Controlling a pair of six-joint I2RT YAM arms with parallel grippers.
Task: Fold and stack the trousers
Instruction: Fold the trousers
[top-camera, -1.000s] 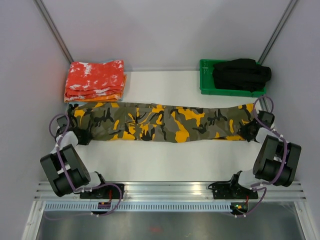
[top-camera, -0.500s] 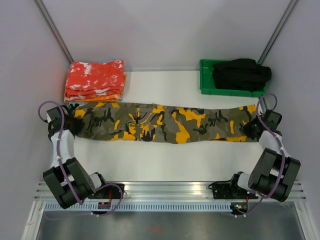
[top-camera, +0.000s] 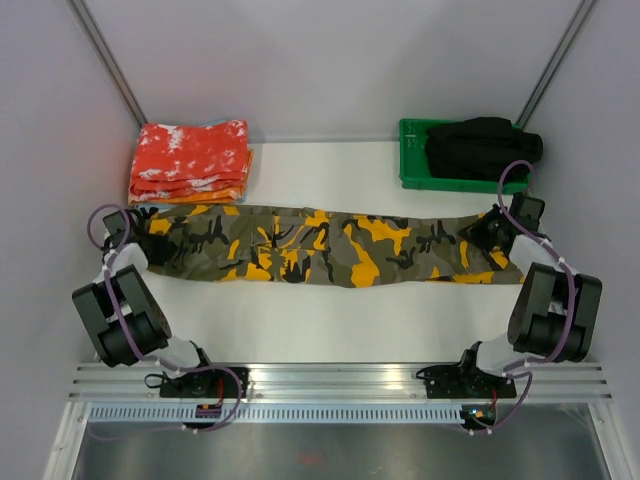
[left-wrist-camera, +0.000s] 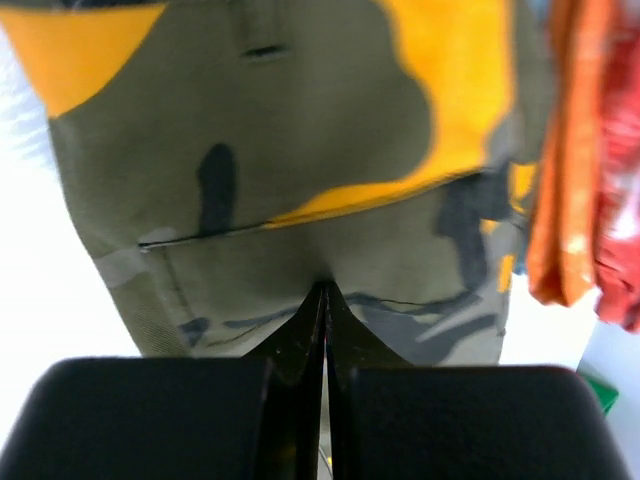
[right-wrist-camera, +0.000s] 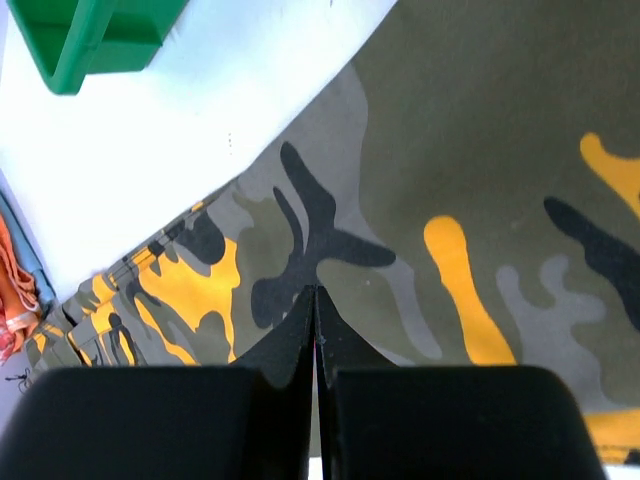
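The camouflage trousers lie flat and stretched left to right across the middle of the white table. My left gripper is at their left end, shut, with its tips down on the olive cloth and nothing visibly pinched. My right gripper is over the right end, also shut. Its closed tips hover a little above the cloth beside a black patch.
A stack of folded red-orange speckled cloths sits at the back left, just behind the trousers' left end, and shows as an orange edge in the left wrist view. A green tray at the back right holds a black garment.
The left gripper moved from the trousers' near-left corner back and left along the end. The right gripper swung from the near-right corner back over the leg end. Both stayed shut; the trousers barely shifted.
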